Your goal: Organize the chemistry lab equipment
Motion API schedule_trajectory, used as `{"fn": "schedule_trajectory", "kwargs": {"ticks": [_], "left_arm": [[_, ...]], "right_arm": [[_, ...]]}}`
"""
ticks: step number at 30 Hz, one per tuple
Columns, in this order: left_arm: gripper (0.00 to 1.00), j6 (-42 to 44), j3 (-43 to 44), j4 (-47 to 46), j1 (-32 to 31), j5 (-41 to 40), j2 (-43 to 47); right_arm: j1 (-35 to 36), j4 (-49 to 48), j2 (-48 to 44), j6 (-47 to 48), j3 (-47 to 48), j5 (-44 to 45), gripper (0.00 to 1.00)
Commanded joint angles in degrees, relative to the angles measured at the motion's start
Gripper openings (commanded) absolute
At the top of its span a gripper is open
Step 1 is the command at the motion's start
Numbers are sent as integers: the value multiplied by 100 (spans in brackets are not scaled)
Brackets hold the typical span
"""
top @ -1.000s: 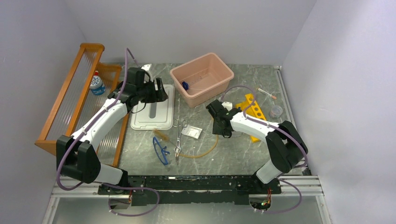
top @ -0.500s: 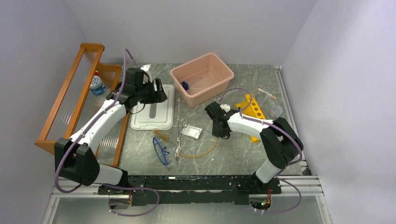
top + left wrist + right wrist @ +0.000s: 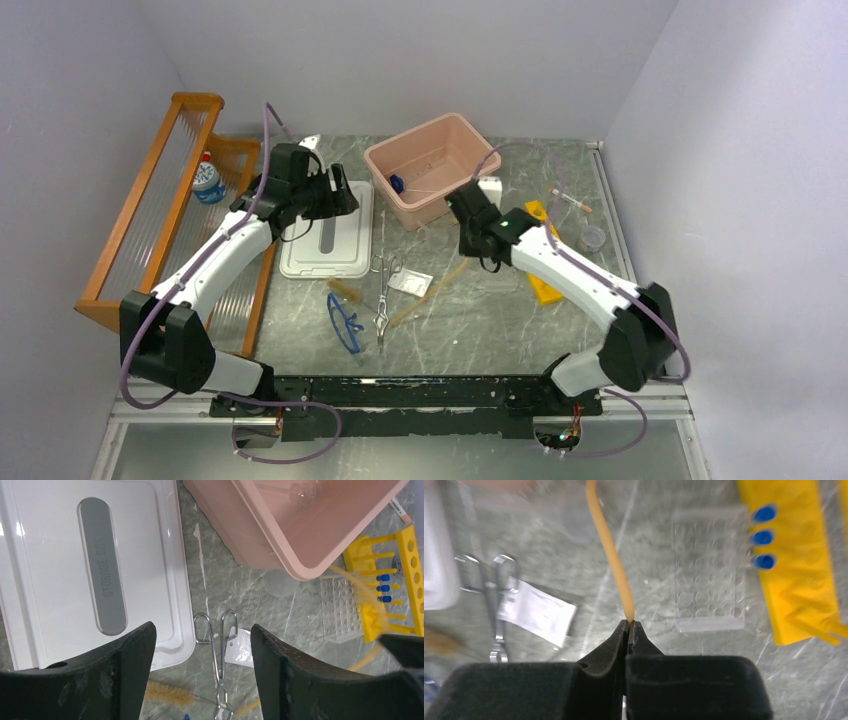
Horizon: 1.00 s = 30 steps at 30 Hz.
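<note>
Presently the right gripper [image 3: 629,625] is clenched on the tan rubber tube [image 3: 609,550] partway along, with tube sticking out on both sides of its fingertips; it hangs just in front of the pink tub [image 3: 260,535], at the tub's near right corner. From this pinched spot one part of the tube runs toward the tub and the other away from it, toward the near left; its free end seems to rest on the table [image 3: 500,320] beside the metal forceps [image 3: 382,290], well apart from the tub. So the long axis points diagonally toward the near left. I judge the next move is to carry the tube over the rim; the tub lies behind the pinched spot and part of the length trails on the opposite side, so it must rise enough to follow. The left gripper [image 3: 201,627] is released, jaws wide, above the white lid [image 3: 40,605] at the tub's left; the right arm holds the tube, so the move is its own.
</note>
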<state>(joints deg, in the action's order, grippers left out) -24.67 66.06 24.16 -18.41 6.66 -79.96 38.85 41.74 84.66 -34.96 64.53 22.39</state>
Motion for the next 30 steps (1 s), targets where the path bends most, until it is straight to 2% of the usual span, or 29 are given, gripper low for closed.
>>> {"fn": "schedule_trajectory", "kwargs": {"ticks": [1, 6, 10, 15, 21, 30], "left_arm": [[73, -133, 282, -346, 31, -226, -154], [73, -137, 455, -436, 31, -224, -359], [73, -109, 509, -464, 31, -236, -414], [73, -75, 466, -478, 31, -323, -374], [73, -32, 408, -570, 31, -375, -333], [73, 16, 365, -649, 31, -419, -366]], "right_arm": [[-10, 594, -552, 418, 808, 710, 0], [-14, 719, -584, 785, 1690, 1170, 0], [-38, 241, -546, 1334, 2321, 1160, 0], [-147, -753, -331, 1820, 3020, 955, 0], [-266, -2176, 48, 2166, 3381, 792, 0], [-541, -3676, 855, 2417, 3805, 487, 0]]}}
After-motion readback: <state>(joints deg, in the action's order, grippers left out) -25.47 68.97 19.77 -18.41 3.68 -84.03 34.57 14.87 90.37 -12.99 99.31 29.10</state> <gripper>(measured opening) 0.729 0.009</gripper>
